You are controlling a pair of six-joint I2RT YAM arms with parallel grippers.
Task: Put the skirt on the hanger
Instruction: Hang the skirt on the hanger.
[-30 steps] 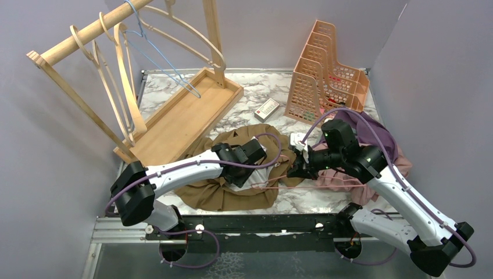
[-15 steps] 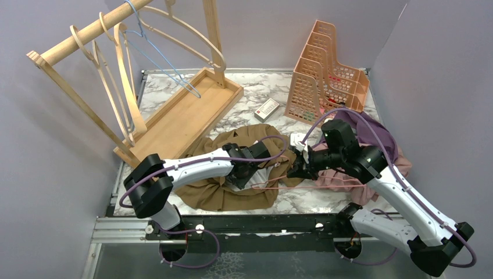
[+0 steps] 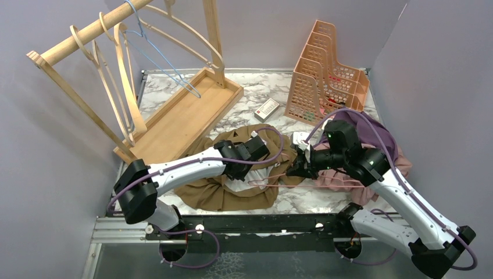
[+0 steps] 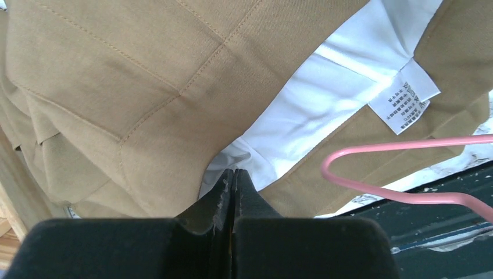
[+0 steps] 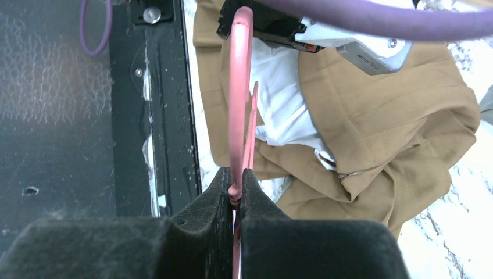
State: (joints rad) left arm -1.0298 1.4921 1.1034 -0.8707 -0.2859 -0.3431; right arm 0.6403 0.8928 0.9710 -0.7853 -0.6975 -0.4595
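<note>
The tan skirt [image 3: 218, 195] lies crumpled on the marble table, its white lining [image 4: 325, 93] and care label facing up. My left gripper [image 3: 237, 175] reaches down into the waist opening. Its jaws are pressed together, and the lining puckers right at the tips [image 4: 234, 172]. The pink wire hanger [image 3: 267, 185] is held up in the air over the skirt's near right side. In the left wrist view a bend of the hanger [image 4: 401, 142] pokes over the waistband. My right gripper [image 3: 294, 168] is shut on the hanger [image 5: 239, 87] at the skirt's right edge [image 5: 372, 116].
A wooden clothes rack [image 3: 87, 35] with wooden and blue hangers stands back left on its tray base [image 3: 186, 110]. An orange file organizer [image 3: 325, 70] and a small box [image 3: 267, 108] sit behind. Pink and purple clothes [image 3: 378, 168] are heaped under the right arm. A black rail [image 3: 250, 224] runs along the near edge.
My left gripper's jaws have closed at the skirt's white lining. The right gripper still holds the hanger in about the same place.
</note>
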